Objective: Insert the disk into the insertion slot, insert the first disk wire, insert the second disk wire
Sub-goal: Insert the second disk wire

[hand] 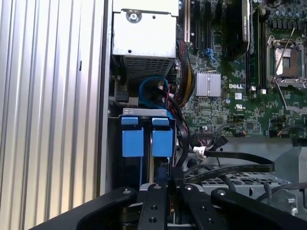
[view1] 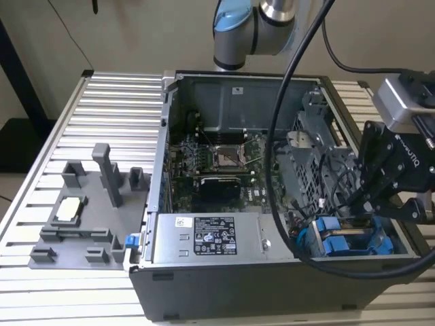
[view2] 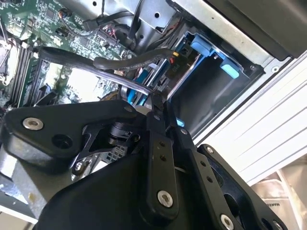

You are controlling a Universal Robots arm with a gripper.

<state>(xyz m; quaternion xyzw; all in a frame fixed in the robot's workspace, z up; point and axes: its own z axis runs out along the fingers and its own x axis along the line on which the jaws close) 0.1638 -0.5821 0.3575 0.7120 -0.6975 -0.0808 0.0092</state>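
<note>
End effector [view1: 370,204] fingers pressed together, apparently pinching a wire connector, right above the blue-framed disk [hand: 146,141] seated in its bay at the open case's [view1: 238,88] corner; disk's long axis runs down into the slot.

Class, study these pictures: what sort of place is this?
Probably a robotics test bench for computer assembly: an open computer case on a slatted metal table, a grey fixture tray beside it, a robot arm above.

disk [hand: 147,142] mostly hidden in bay

Grey fixture tray [view1: 75,224] beside computer case [view1: 224,88]
</note>
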